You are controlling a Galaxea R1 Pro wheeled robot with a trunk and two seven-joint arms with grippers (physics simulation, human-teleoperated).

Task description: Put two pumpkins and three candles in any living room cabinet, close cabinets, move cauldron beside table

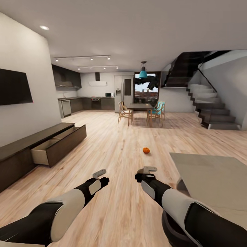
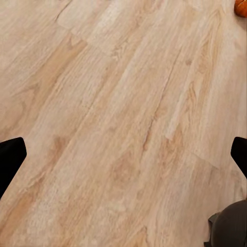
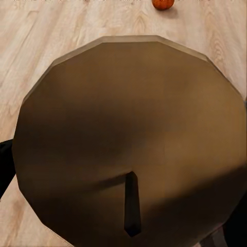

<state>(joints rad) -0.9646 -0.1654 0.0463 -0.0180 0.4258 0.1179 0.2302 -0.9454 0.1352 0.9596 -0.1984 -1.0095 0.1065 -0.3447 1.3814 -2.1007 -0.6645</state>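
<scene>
**Grippers empty, one pumpkin waiting on the floor**

Left gripper [image 1: 102,176] and right gripper [image 1: 145,173] hover low over the plank floor [image 1: 116,144], each spread wide with nothing between the fingers, seemingly readied for a pickup. A pumpkin [image 1: 146,150] lies alone on the floor ahead, nearer the right gripper. The cabinet [image 1: 20,151] along the left wall has one drawer [image 1: 58,145] pulled out, probably left so to receive items. A grey table [image 1: 212,178] stands at right. A round brown object [image 3: 128,139] sits under the right wrist; I cannot identify it. No writing or labels are legible.
</scene>
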